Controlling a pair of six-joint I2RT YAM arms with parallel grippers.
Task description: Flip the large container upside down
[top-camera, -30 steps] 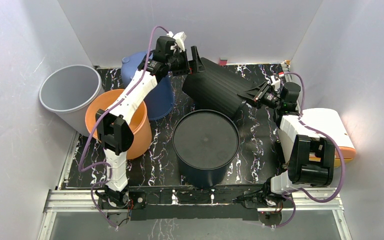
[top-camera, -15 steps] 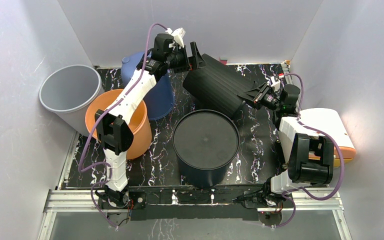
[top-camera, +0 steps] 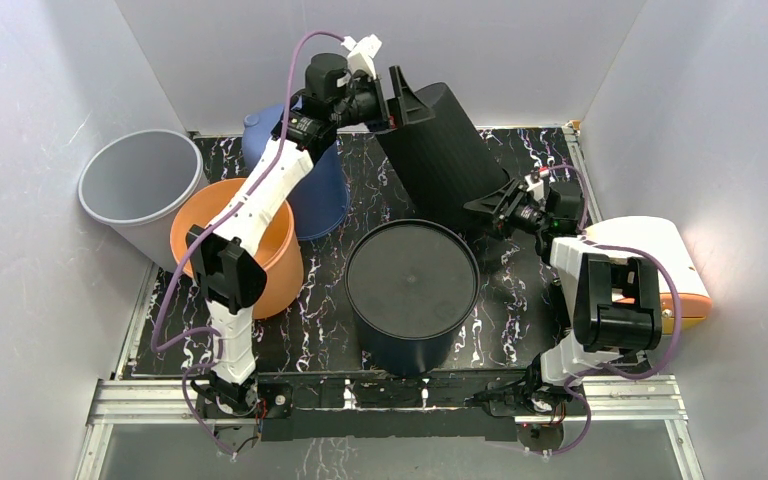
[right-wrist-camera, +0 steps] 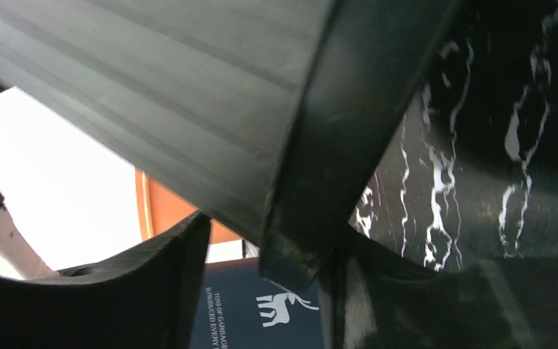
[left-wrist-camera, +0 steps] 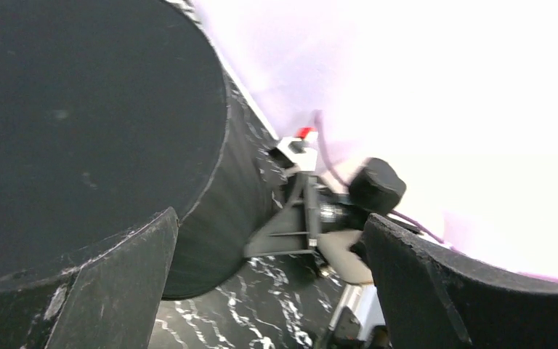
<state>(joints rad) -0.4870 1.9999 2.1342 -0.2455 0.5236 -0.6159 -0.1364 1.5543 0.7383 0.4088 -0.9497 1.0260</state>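
- Room: left gripper [top-camera: 401,100] sits high and close to the back wall [top-camera: 540,60]. There is little room behind it, and open space to its right along the wall. Right gripper [top-camera: 493,206] is low over the marbled table [top-camera: 520,300], with bare table on its near side.
- In the way: upturned dark navy bin [top-camera: 412,280] stands just in front and left of the right gripper, near the black bin's mouth. Blue bin [top-camera: 315,205] sits under the left forearm. Orange bin [top-camera: 282,270] and grey bin [top-camera: 135,180] are further back along that arm. White-and-orange container [top-camera: 660,255] lies beside the right arm, on its outer side.
- Task item: large black ribbed bin [top-camera: 445,160] is tilted steeply and spans between the two grippers. Its flat base is up at the left gripper, its open mouth down at the right gripper.
- Left gripper: jaws at full spread, with the bin's base edge right at one finger [left-wrist-camera: 116,283]. Nothing clamped.
- Right gripper: jaws part-open, straddling the bin's rim [right-wrist-camera: 298,240], with a visible gap on one side. The wrist view is too tight to say whether the other pad touches the rim.
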